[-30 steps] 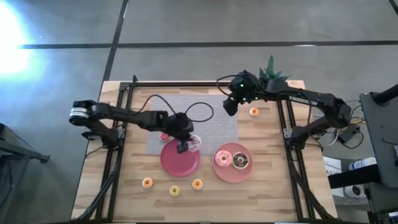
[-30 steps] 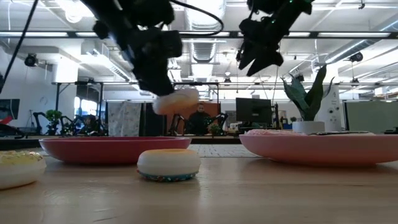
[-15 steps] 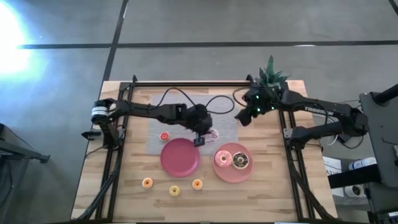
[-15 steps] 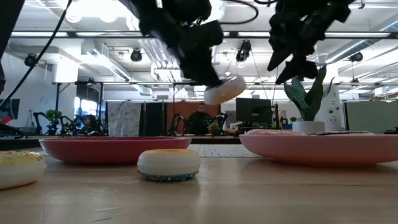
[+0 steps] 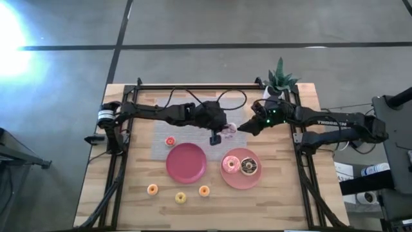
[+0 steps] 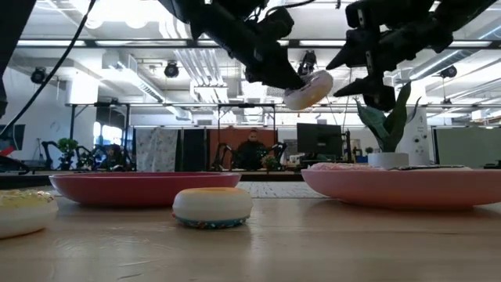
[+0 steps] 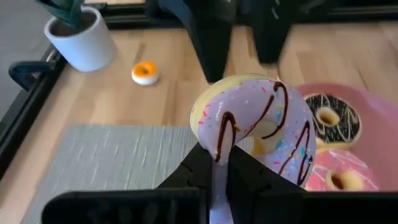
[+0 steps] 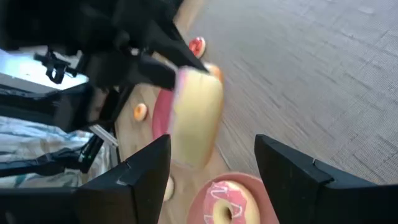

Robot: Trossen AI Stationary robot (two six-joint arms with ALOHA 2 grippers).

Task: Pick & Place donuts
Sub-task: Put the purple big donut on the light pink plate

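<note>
Gripping sprinkled donut (image 7: 258,127), left end effector (image 5: 216,133) aloft; right end effector (image 5: 248,126) open, prob. just beside.

Blurred in the right wrist view: sprinkled donut (image 8: 198,118) and left hand (image 8: 163,57) gripping it. Cut off at the low view's left edge: a mini donut (image 6: 22,210). Too small overhead to tell sprinkles.
</note>
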